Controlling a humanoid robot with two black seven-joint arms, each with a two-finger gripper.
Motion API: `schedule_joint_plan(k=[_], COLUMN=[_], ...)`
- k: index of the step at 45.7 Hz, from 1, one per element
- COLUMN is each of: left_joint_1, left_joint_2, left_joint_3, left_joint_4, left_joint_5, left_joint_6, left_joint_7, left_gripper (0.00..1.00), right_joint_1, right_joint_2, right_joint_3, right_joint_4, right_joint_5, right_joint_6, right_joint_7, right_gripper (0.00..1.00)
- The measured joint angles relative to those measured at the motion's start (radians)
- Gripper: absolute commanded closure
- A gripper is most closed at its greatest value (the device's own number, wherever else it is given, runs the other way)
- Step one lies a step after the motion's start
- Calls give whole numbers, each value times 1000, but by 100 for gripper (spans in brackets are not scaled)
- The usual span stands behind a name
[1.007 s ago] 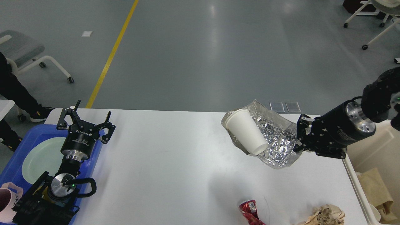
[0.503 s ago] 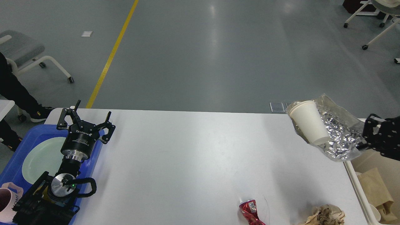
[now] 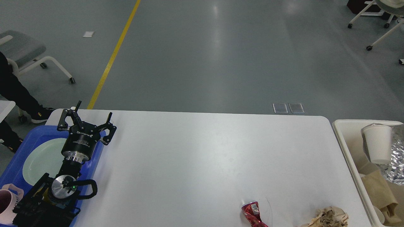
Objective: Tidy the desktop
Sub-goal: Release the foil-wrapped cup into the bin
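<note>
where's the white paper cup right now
In the head view, the white paper cup is far right, over the cream bin beside the silver foil wrapper, off the desktop.

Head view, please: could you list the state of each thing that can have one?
Left gripper: open, empty, over the tray.
Paper cup: tilted, over the bin, against the foil bag.
Can: crushed, lying on the desktop.
Brown paper: crumpled, on the desktop.
Plate: empty, in the tray.
</note>
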Motion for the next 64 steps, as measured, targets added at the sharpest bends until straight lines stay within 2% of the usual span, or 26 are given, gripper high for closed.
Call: schedule_joint_plan(k=[11, 19, 23, 30, 31, 32, 34, 35, 36, 45, 64], left_joint_1=[0, 0, -1, -1, -1, -1, -1, -1, -1, -2, -2], left_joint_2=[0, 0, 0, 0, 0, 0, 0, 0, 0, 0, 0], left_joint_3=[0, 0, 0, 0, 0, 0, 0, 0, 0, 0, 0], left_joint_4=[0, 0, 0, 0, 0, 0, 0, 0, 0, 0, 0], left_joint_5=[0, 1, 1, 0, 0, 0, 0, 0, 0, 0, 0], left_joint_6=[0, 0, 0, 0, 0, 0, 0, 0, 0, 0, 0], left_joint_7=[0, 0, 0, 0, 0, 0, 0, 0, 0, 0, 0], left_gripper=[1, 1, 1, 1, 1, 1, 1, 1, 1, 1, 1], right_joint_1=[-302, -431, -462, -471, -471, -471, -472, -472, -472, -472, -463], right_joint_2=[226, 395, 447, 469, 471, 473, 478, 480, 481, 482, 477], right_joint_3=[173, 188, 187, 187, 187, 186, 185, 185, 185, 184, 162], right_joint_4=[-294, -477, -523, -538, -538, -538, -538, -538, -538, -542, -528], right_joint_5=[1, -1, -1, -2, -3, -4, -6, -7, -8, -11, -22], right_joint_6=[-239, -393, -431, -445, -446, -446, -446, -447, -449, -499, -501], right_joint_7=[-88, -121, -134, -144, -144, -144, -144, -144, -144, -141, -142], right_gripper=[100, 100, 100, 100, 94, 73, 23, 3, 0, 0, 0])
